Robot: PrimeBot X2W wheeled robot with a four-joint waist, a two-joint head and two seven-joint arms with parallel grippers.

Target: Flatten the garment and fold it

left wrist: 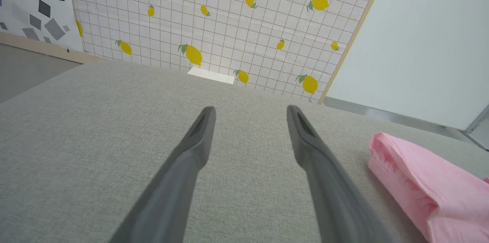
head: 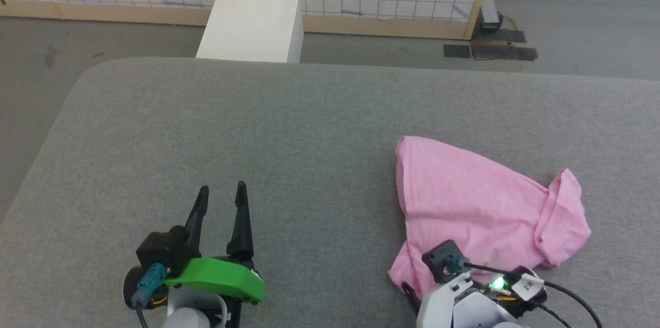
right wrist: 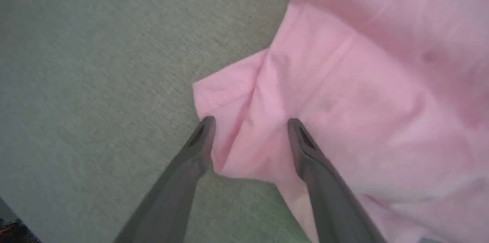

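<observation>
Right fingers (right wrist: 250,136) blurred, spread above garment (right wrist: 344,94)

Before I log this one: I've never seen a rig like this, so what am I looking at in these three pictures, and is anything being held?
This is a wheeled robot with two arms, each ending in a two-fingered claw. The wide picture comes from a camera on its head, looking down at a grey padded surface. There the left claw sits at lower left with its fingers apart over bare fabric.

The other two pictures come from cameras on the wrists, looking along each claw's own fingers. The left wrist view shows the left claw open, with the garment, a crumpled pink pair of shorts, off to its side. The right wrist view shows the right claw open over a corner of the shorts.

Neither claw holds anything. The shorts lie bunched, not yet flattened.
</observation>
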